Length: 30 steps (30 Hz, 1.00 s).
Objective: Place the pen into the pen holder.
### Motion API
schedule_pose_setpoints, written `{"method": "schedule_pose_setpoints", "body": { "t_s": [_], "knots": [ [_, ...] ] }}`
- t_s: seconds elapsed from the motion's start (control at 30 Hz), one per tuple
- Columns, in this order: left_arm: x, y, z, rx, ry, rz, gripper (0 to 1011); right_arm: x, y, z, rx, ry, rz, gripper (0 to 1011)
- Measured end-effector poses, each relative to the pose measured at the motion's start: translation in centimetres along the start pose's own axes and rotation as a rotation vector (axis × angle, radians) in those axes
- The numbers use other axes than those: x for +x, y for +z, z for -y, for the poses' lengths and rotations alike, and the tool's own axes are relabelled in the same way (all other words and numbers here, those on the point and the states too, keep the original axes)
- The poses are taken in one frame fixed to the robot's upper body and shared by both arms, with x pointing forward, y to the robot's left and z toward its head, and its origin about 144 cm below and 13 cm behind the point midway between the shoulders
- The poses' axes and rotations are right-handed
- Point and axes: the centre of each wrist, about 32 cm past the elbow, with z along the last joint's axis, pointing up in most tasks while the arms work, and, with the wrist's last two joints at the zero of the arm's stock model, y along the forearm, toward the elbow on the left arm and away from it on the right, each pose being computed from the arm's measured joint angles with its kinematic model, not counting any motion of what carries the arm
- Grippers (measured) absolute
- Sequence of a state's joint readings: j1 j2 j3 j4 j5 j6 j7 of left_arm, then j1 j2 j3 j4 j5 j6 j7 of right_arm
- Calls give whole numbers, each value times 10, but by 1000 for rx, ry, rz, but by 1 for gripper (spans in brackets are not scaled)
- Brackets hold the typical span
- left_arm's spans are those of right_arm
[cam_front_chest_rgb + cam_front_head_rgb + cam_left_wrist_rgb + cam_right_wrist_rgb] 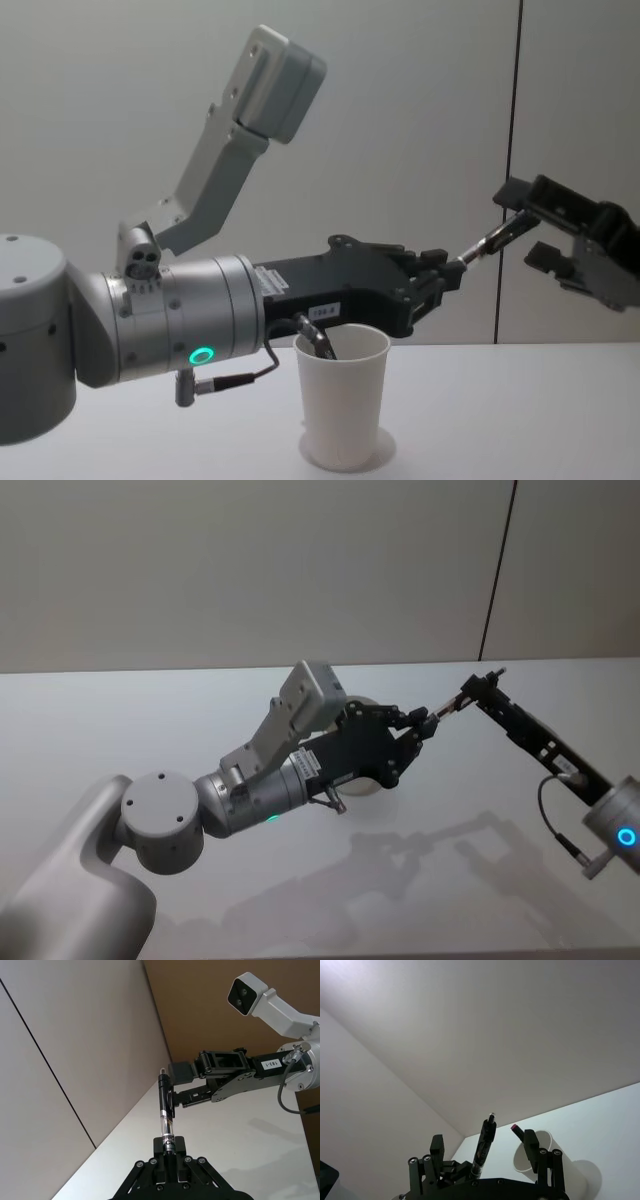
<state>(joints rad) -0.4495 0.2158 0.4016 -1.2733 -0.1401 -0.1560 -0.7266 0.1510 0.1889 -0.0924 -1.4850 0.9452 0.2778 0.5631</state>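
At the centre of the head view, the left gripper [428, 723] clamps one end of the pen [447, 710], which slants toward two o'clock to the right gripper [488, 683]; the pen holder [364, 780] is mostly hidden behind the left gripper. The left wrist view shows the pen [165, 1115] pinched tight, its far end between the right gripper's [172, 1091] parted fingers. In the chest view, the pen holder [342, 408] stands upright on the table [520, 420] at six o'clock, below the left gripper [447, 279].
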Motion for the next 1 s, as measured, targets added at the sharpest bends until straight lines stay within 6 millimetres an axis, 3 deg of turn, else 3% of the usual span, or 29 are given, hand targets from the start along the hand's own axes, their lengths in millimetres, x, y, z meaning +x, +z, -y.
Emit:
{"method": "schedule_pose_setpoints", "body": {
  "t_s": [0.27,0.4,0.53,1.0],
  "knots": [
    [0,0,0,0,0,0,137,0,-6,-6,-1,13,15,1002],
    [0,0,0,0,0,0,137,1,-8,-9,-1,16,20,946],
    [0,0,0,0,0,0,137,1,-10,-11,1,17,22,862],
    [0,0,0,0,0,0,137,3,-11,-15,29,21,-1,403]
  ]
}}
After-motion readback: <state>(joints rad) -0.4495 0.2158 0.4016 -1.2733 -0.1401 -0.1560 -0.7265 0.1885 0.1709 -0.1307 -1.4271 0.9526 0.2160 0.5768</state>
